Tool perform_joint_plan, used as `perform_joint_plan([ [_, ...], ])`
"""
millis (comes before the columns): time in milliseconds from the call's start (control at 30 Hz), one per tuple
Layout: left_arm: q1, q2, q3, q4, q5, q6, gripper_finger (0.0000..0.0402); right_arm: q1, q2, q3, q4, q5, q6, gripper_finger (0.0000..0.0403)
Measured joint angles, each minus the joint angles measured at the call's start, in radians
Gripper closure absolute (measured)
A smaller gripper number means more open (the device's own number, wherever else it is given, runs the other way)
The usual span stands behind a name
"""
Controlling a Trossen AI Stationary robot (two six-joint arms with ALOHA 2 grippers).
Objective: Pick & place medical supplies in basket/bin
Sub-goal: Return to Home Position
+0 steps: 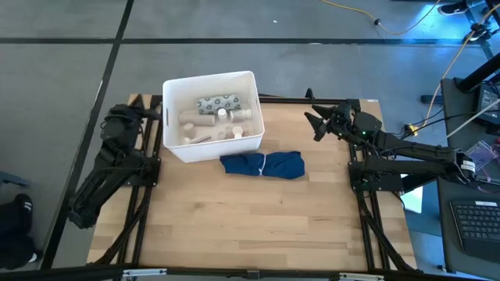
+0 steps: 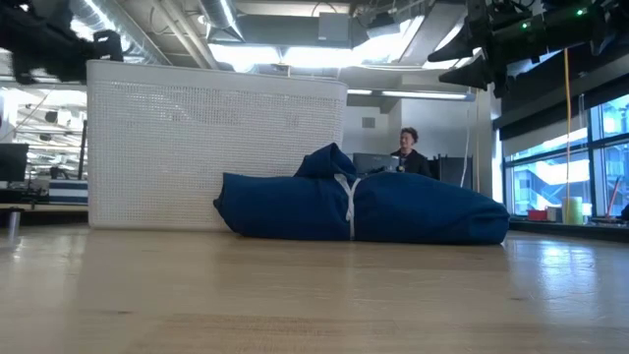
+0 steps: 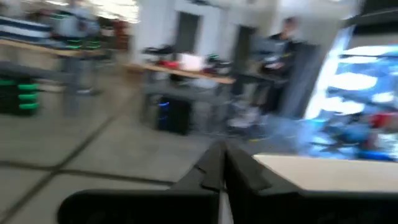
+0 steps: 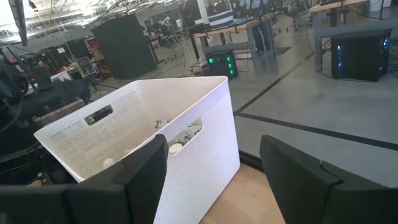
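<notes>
My left arm sits folded at the left edge of the bench, its gripper close to the tub's left side. Its jaws are closed, the two dark fingers pressed together and pointing out over the floor and into the room.

Right of that arm, at the far left part of the bench, stands the white tub. The medical supplies lie inside it. A grey dotted blister pack rests against the far wall. White gauze rolls and small white vials are crowded along the middle and the near side.

Just in front of the tub lies the dark blue cloth, bunched and tied at its middle. Whether it touches the tub's near wall I cannot tell. In the low view a person sits far behind it, in the room.

Further right, my right arm reaches in from the right edge and is held above the bench. Its jaws are spread wide with nothing between them. They face the tub but stay clear of it.
</notes>
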Motion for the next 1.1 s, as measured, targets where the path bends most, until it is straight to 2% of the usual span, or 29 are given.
perform_joint_plan([
  [67, 0.001, 0.0, 0.005, -0.075, -0.116, 0.016, 0.04, 0.0, 0.0, 0.0, 0.0, 0.0, 0.0, 0.0147],
  [100, 0.001, 0.0, 0.004, -0.106, -0.14, 0.015, 0.04, 0.0, 0.0, 0.0, 0.0, 0.0, -0.001, 0.0147],
  [300, 0.0, 0.002, -0.035, -0.166, -0.09, -0.069, 0.0397, -0.002, 0.0, 0.0, -0.005, 0.0, -0.004, 0.0147],
  [433, 0.001, 0.002, -0.076, -0.203, -0.196, -0.1, 0.04, -0.002, 0.0, 0.0, -0.006, 0.0, -0.003, 0.0147],
  [500, 0.0, 0.002, -0.092, -0.198, -0.196, -0.1, 0.0398, -0.002, 0.0, 0.0, -0.006, 0.0, 0.0, 0.0147],
  [867, 0.0, 0.019, -0.174, -0.14, 0.214, -0.137, 0.0397, -0.002, 0.0, 0.0, -0.006, 0.0, -0.002, 0.0147],
  [933, 0.0, 0.019, -0.174, -0.116, 0.253, -0.136, 0.0397, -0.002, 0.0, 0.001, -0.007, 0.001, -0.003, 0.0147],
  [1100, -0.001, 0.019, -0.174, -0.135, 0.271, -0.098, 0.0399, -0.002, 0.0, 0.002, -0.017, 0.0, -0.032, 0.0147],
])
